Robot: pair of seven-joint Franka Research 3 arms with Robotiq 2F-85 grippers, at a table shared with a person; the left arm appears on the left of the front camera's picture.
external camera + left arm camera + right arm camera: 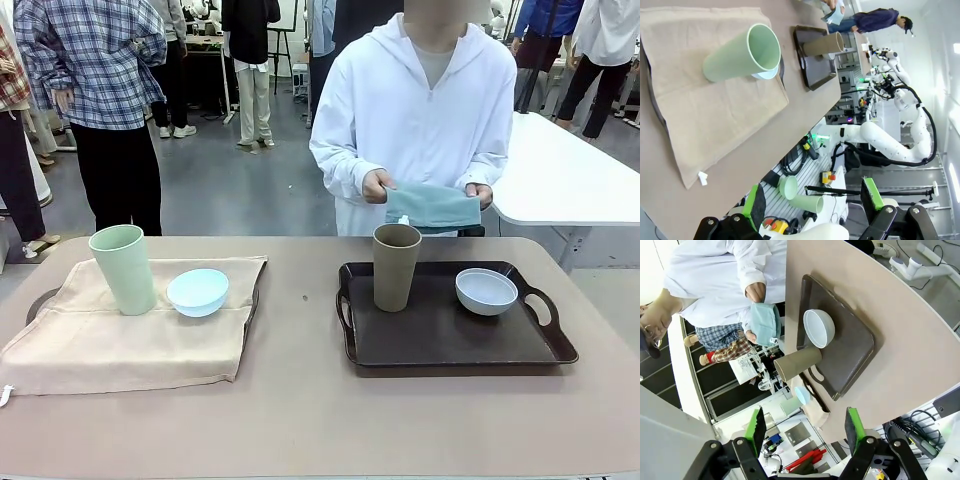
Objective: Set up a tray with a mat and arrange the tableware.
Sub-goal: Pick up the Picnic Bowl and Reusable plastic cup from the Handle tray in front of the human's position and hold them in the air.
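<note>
Near table (pixel 300 420), left hand (pixel 813 197), right hand (pixel 805 422) (spread)

The black left end effector (pixel 814 196) has green pads (pixel 871 193); the person (pixel 425 110) wears a white hoodie.

The right pincer (pixel 805 426) stands with its green-padded jaws apart and nothing between them. Beyond it on the worktop (pixel 905 335), a dark tray (pixel 855 352) carries a white bowl (pixel 819 328) and a tan-brown cup (pixel 796 364). At the far edge, a person's hand (pixel 756 291) holds a folded teal cloth (pixel 765 322). A light blue bowl (pixel 801 394) sits farther along.
</note>
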